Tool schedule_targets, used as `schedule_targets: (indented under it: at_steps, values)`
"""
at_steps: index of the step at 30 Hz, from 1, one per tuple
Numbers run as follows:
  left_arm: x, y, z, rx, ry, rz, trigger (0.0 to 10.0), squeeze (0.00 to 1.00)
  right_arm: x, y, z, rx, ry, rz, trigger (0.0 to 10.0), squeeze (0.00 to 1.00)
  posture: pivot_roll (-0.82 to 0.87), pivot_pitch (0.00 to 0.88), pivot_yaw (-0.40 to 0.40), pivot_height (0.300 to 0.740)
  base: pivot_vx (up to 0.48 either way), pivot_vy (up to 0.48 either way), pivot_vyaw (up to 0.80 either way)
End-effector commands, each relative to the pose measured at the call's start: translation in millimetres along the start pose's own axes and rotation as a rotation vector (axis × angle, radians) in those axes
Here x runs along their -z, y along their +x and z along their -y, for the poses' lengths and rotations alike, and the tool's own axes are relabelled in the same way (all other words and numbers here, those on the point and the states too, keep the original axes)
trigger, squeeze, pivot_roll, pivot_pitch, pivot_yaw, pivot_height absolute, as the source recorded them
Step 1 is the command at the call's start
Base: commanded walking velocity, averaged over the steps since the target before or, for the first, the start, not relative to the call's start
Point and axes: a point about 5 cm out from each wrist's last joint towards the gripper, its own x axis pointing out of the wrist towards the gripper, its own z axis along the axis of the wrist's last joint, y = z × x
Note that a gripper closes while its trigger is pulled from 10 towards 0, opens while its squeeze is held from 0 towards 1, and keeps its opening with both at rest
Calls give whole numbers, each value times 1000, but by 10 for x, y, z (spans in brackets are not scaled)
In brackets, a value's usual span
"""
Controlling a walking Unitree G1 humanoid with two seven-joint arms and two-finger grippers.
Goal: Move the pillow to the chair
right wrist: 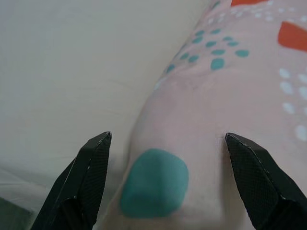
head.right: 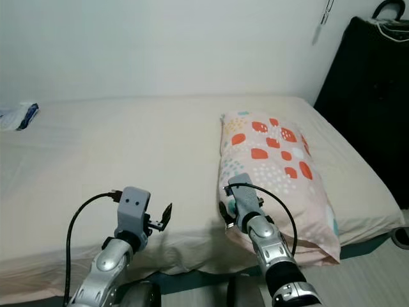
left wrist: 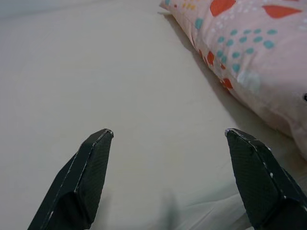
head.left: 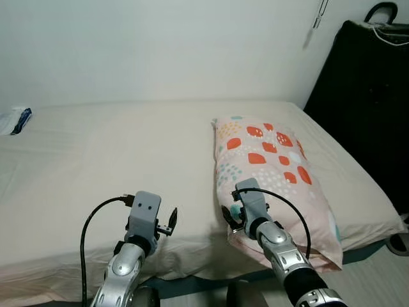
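A pink pillow [head.left: 271, 173] with red and teal spots lies lengthwise on the right side of a beige bed [head.left: 115, 160]. My right gripper [right wrist: 168, 139] is open at the pillow's near left corner, its fingers straddling a teal patch [right wrist: 153, 182] on that corner. My left gripper [left wrist: 168, 136] is open over bare sheet near the bed's front edge, to the left of the pillow [left wrist: 249, 52]. In the head views both wrists [head.left: 144, 214] [head.left: 249, 204] hover just above the front of the bed.
A black bag or case [head.left: 367, 96] stands against the wall to the right of the bed. A small white and blue packet [head.left: 16, 119] lies at the bed's far left. The white wall runs behind the bed. Grey floor shows at the lower right.
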Motion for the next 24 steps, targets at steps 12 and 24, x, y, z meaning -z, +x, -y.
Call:
schedule_targets:
  at_steps: [12, 24]
  values:
    - [35, -40, 16, 24, -43, -21, 10000, 0, 9, -53, -154, -172, -175, -3, 10000, 0, 61, 0, -85, 578, 0, 0, 0]
    - [38, -54, 32, 72, -52, -36, 10000, 0, 197, -103, -157, -307, -338, -196, 4275, 0, 62, 0, -87, 578, 0, 0, 0]
